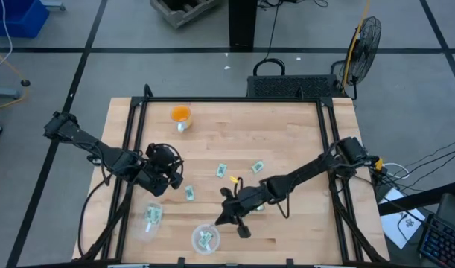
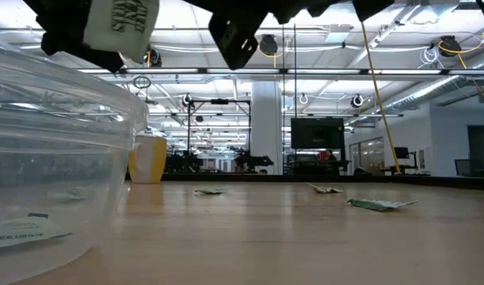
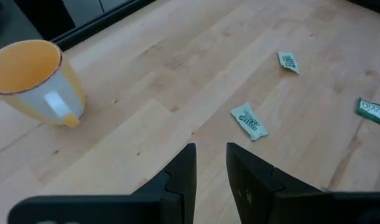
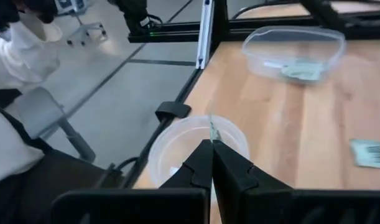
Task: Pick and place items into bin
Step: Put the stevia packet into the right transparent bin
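With its fingers pinched on a thin packet (image 4: 213,129), the right gripper (image 1: 228,215) hangs just beside the round clear bin (image 1: 205,238) at the lower centre of the high view, so the step in hand looks like the carry-and-drop of one item. In the right wrist view the held packet stands edge-on directly over that bin's opening (at least one packet already lies inside it). The next move probably calls only for parting the fingers, once the packet is fully over the rim, so that it falls in rather than onto the wood. A second clear bin (image 1: 152,217), at lower left, also holds a packet. Loose packets (image 1: 221,170) remain scattered across the centre of the table (image 1: 287,126). The left gripper (image 1: 167,179), left of centre, has its fingers part-way apart and grasps nothing; a yellow mug (image 3: 37,81) stands beyond it.
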`<move>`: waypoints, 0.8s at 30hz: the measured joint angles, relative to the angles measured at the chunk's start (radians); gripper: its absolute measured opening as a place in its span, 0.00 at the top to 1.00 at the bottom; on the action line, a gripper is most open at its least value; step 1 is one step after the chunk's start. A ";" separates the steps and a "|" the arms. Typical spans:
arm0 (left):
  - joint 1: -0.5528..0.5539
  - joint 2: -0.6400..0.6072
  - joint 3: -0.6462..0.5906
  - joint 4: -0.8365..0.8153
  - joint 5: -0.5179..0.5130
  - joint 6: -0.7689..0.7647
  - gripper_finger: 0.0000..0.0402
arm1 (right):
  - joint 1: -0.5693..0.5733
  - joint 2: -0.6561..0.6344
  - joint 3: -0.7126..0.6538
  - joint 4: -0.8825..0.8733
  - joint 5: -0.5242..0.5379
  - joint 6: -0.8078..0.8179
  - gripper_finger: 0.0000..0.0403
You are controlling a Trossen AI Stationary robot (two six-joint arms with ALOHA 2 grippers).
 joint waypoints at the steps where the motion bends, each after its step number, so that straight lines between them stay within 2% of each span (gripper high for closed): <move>1: 0.000 0.000 0.000 0.000 0.000 0.000 0.77 | 0.003 0.006 0.000 0.006 -0.001 0.008 1.00; 5: 0.000 0.000 0.000 0.000 -0.001 0.003 0.77 | 0.004 0.038 0.002 0.012 -0.008 0.057 1.00; 9: 0.000 0.000 0.000 0.000 -0.001 -0.002 0.77 | 0.000 0.076 0.002 0.041 -0.079 0.117 1.00; 13: 0.000 0.000 0.000 0.000 -0.001 -0.024 0.77 | 0.002 0.094 0.002 0.091 -0.098 0.149 1.00; 24: 0.000 0.000 0.000 0.000 0.000 -0.026 0.77 | 0.018 0.095 0.001 0.088 -0.165 0.126 1.00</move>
